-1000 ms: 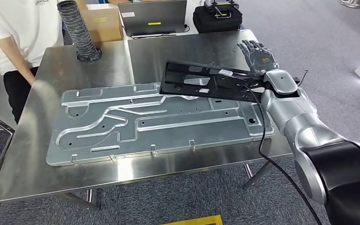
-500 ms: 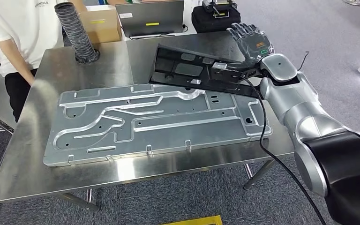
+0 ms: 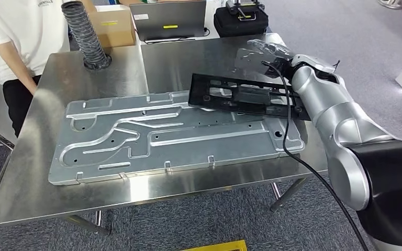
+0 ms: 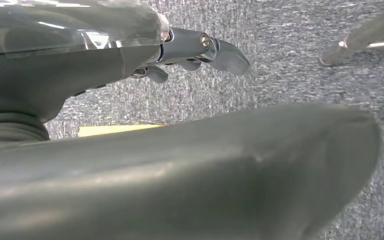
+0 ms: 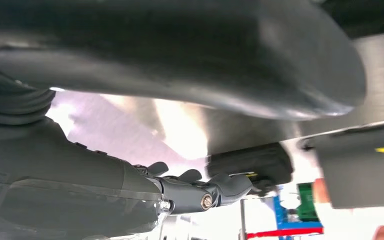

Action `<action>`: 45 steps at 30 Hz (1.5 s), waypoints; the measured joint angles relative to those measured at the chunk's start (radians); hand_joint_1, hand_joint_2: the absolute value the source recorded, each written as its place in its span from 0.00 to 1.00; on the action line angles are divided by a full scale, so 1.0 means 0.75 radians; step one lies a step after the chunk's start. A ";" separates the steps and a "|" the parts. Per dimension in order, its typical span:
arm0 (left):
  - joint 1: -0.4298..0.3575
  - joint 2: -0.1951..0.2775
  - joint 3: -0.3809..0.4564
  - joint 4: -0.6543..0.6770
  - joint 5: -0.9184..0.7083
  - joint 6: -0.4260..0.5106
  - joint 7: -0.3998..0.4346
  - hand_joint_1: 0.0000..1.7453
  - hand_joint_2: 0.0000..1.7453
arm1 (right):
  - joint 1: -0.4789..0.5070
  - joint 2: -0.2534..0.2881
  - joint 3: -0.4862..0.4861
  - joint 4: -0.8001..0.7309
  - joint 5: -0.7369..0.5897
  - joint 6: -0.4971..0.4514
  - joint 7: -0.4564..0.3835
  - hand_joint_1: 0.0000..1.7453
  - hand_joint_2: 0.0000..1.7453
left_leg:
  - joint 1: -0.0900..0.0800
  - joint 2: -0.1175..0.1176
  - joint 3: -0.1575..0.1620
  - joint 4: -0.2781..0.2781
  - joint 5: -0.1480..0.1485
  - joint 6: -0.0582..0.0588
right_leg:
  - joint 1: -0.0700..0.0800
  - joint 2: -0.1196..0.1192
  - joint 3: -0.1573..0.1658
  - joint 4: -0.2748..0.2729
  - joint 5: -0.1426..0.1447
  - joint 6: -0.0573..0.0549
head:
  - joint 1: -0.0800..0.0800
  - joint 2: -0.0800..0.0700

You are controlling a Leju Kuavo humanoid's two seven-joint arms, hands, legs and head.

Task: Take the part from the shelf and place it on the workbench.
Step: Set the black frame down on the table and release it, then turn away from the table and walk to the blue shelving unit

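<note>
The part (image 3: pixel 246 97) is a long black flat frame with cut-outs. It lies across the far right corner of the big aluminium plate (image 3: pixel 162 136) on the steel workbench (image 3: pixel 115 68); my right forearm hides its right end. My right hand (image 3: pixel 259 52) hovers blurred just beyond the part, apart from it and holding nothing. In the right wrist view the right hand (image 5: pixel 130 185) has its fingers (image 5: pixel 220 187) stretched out over the shiny tabletop. My left hand (image 4: pixel 145 50) hangs over grey carpet with nothing in it.
A person in a white shirt (image 3: pixel 10 42) stands at the workbench's left far corner. A ribbed black hose (image 3: pixel 86 36), a cardboard box (image 3: pixel 112 23), a grey case (image 3: pixel 170 18) and a black bag (image 3: pixel 241 21) line the far side. A black cable (image 3: pixel 288 141) runs along my right arm.
Half a second ago my right hand held the part tilted above the table. Now the part lies lower on the plate and further right, and the hand has come clear and turned over.
</note>
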 joint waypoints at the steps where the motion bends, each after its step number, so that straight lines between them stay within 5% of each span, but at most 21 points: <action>1: 0.000 0.000 0.000 0.000 0.000 0.000 0.001 0.00 0.00 | -0.002 0.003 -0.023 0.000 -0.011 0.003 -0.005 0.00 0.00 | 0.002 0.000 0.002 -0.004 0.003 0.008 | -0.002 0.000 -0.005 0.014 -0.011 0.007 | 0.000 0.000; 5: -0.003 0.000 0.000 0.000 0.000 -0.001 0.000 0.00 0.00 | -0.007 0.009 -0.086 0.002 -0.034 0.001 -0.025 0.00 0.00 | 0.005 0.001 0.004 -0.012 0.009 0.025 | -0.008 -0.002 -0.127 0.287 -0.151 0.029 | 0.000 0.000; 7: -0.001 -0.001 0.000 0.000 -0.001 -0.002 0.000 0.00 0.00 | 0.001 0.009 -0.100 0.004 -0.037 -0.005 -0.040 0.00 0.00 | 0.005 0.001 0.004 -0.011 0.009 0.025 | -0.009 -0.002 -0.162 0.359 -0.158 0.029 | 0.000 0.000; 10: -0.002 -0.001 0.000 0.000 -0.006 -0.006 0.000 0.00 0.00 | 0.003 0.009 -0.115 0.002 -0.039 -0.033 -0.067 0.00 0.00 | 0.003 0.000 0.006 -0.009 0.007 0.022 | -0.005 -0.002 -0.058 0.143 -0.043 0.013 | 0.000 0.000; 12: -0.006 -0.002 0.000 0.000 -0.012 -0.009 0.001 0.00 0.00 | 0.004 0.010 -0.119 -0.001 -0.041 -0.069 -0.092 0.00 0.00 | -0.001 -0.001 0.004 -0.007 0.006 0.014 | 0.003 -0.003 0.005 0.014 -0.004 0.000 | 0.000 0.000; 17: -0.009 -0.005 0.000 0.000 -0.018 -0.016 0.006 0.00 0.00 | 0.035 0.013 -0.156 -0.035 -0.138 -0.291 -0.268 0.00 0.00 | -0.002 0.000 -0.008 0.019 -0.021 -0.018 | 0.000 -0.005 0.024 -0.031 0.006 -0.030 | 0.000 0.000; 20: -0.009 -0.007 0.000 0.000 -0.011 -0.042 0.005 0.00 0.00 | 0.108 0.022 -0.239 -0.156 -0.416 -0.451 -0.502 0.00 0.00 | 0.001 0.000 -0.107 0.243 -0.136 -0.031 | -0.003 -0.008 0.030 -0.037 0.007 -0.040 | 0.000 0.000; 22: -0.006 -0.010 0.001 0.000 -0.005 -0.058 0.002 0.00 0.00 | 0.227 0.026 -0.297 -0.356 -0.646 -0.479 -0.565 0.00 0.00 | 0.003 0.001 -0.158 0.350 -0.160 -0.037 | -0.002 -0.011 0.035 -0.036 0.003 -0.040 | 0.000 0.000; 23: -0.004 -0.012 0.001 0.000 -0.003 -0.063 0.001 0.00 0.00 | 0.287 0.027 -0.312 -0.463 -0.727 -0.478 -0.565 0.00 0.00 | 0.004 0.001 -0.151 0.334 -0.135 -0.040 | -0.003 -0.011 0.037 -0.034 0.000 -0.039 | 0.000 0.000; 26: -0.001 -0.014 0.003 0.000 0.017 -0.077 0.000 0.00 0.00 | 0.441 0.021 -0.322 -0.759 -0.861 -0.514 -0.589 0.00 0.00 | 0.011 0.000 -0.036 0.092 -0.022 -0.039 | -0.004 -0.007 0.037 -0.018 -0.014 -0.023 | 0.000 0.000; 28: 0.000 -0.019 0.014 0.000 0.051 -0.085 0.000 0.00 0.00 | 0.600 0.000 -0.325 -1.023 -0.888 -0.595 -0.605 0.00 0.00 | 0.011 -0.005 0.011 0.006 -0.009 -0.025 | 0.003 -0.008 0.040 -0.013 -0.023 -0.009 | 0.000 0.000; 32: 0.019 -0.042 0.048 0.001 0.089 -0.082 0.000 0.00 0.00 | 0.977 -0.057 -0.326 -1.560 -0.861 -0.727 -0.605 0.00 0.00 | 0.015 -0.013 0.022 -0.003 -0.014 0.008 | 0.001 -0.013 0.039 0.016 -0.058 0.019 | 0.000 0.000; 35: 0.020 -0.050 0.061 0.001 0.094 -0.082 -0.001 0.00 0.00 | 1.115 -0.092 -0.326 -1.775 -0.856 -0.742 -0.604 0.00 0.00 | 0.012 -0.003 0.021 -0.005 -0.014 0.023 | -0.005 -0.010 -0.068 0.240 -0.178 0.036 | 0.000 0.000; 37: 0.019 -0.053 0.069 0.001 0.096 -0.082 -0.001 0.00 0.00 | 1.170 -0.106 -0.326 -1.849 -0.852 -0.745 -0.604 0.00 0.00 | 0.010 0.001 0.021 -0.005 -0.015 0.025 | -0.007 -0.010 -0.130 0.366 -0.214 0.040 | 0.000 0.000; 39: 0.017 -0.056 0.076 0.001 0.106 -0.079 0.000 0.00 0.00 | 1.213 -0.117 -0.328 -1.909 -0.816 -0.779 -0.605 0.00 0.00 | 0.008 0.003 0.023 -0.005 -0.014 0.025 | -0.008 -0.010 -0.096 0.299 -0.157 0.034 | 0.000 0.000; 42: 0.015 -0.068 0.096 0.001 0.133 -0.062 0.001 0.00 0.00 | 1.357 -0.129 -0.346 -2.052 -0.703 -0.929 -0.607 0.00 0.00 | 0.004 -0.006 0.027 -0.003 -0.011 0.018 | 0.000 -0.011 0.047 0.032 -0.053 0.015 | 0.000 0.000; 45: 0.031 -0.078 0.114 0.001 0.141 -0.046 0.004 0.00 0.00 | 1.591 -0.130 -0.385 -2.229 -0.656 -1.049 -0.608 0.00 0.00 | 0.002 -0.017 0.028 -0.007 -0.007 0.001 | 0.006 -0.013 0.068 -0.016 -0.042 -0.001 | 0.000 0.000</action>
